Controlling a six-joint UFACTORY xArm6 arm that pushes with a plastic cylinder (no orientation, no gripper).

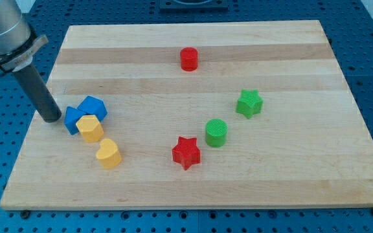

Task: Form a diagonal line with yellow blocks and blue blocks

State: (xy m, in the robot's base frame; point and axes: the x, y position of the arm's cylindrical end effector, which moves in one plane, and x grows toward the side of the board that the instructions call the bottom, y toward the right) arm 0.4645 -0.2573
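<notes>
Now our tip (50,119) rests on the bench (193,188), a bare rod with nothing clamped, just left of two blue blocks (86,111); yellow blocks (90,128) (109,154) trail down-right beyond them.

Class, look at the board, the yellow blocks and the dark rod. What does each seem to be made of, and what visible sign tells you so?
Board: probably wood, pale with lengthwise grain bands, smooth matte finish.
Two yellow blocks: likely moulded or printed plastic; uniform saturated colour, soft sheen, rounded edges.
Rod ending in my tip, just left of the blue blocks: dark, smooth, slightly glossy; metal or hard plastic, cannot tell which.
</notes>
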